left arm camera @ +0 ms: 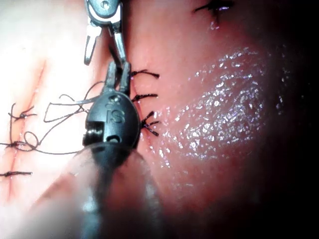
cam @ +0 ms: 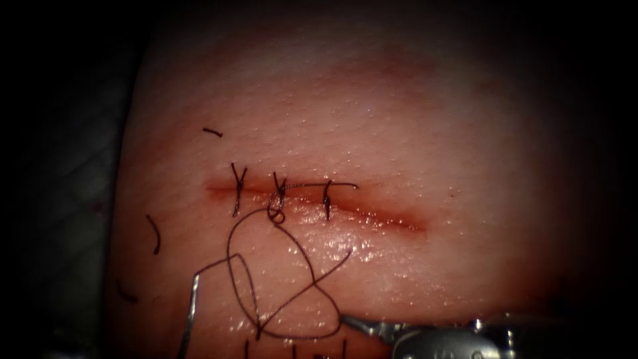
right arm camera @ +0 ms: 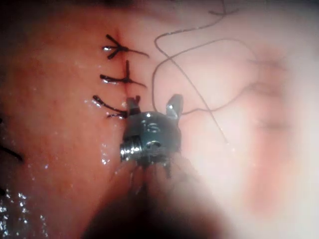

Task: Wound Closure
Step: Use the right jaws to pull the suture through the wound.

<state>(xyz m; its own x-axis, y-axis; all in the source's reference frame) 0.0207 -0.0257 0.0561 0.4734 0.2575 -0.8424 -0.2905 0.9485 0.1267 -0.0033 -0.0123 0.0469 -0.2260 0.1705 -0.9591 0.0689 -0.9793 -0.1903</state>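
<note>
Nearest, right hand [right arm camera: 153, 103]: spread wide, holding nothing
Left hand [left arm camera: 117, 70]: grip cannot be told
Needle [cam: 189, 311]: below the left end of the cut [cam: 372, 216], not in the tissue [cam: 465, 133]
Thread [cam: 299, 256]: slack loops from the middle stitch [cam: 277, 199]
Care: probably a re-grip; take the Needle mid-curve, clear of the loops

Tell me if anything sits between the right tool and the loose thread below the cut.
Nothing visible does. The right tool, jaws open and empty, lies just right of the thread loops in the endoscope view, with only bare tissue between them, below the cut. What the left tool holds I cannot tell.
</note>
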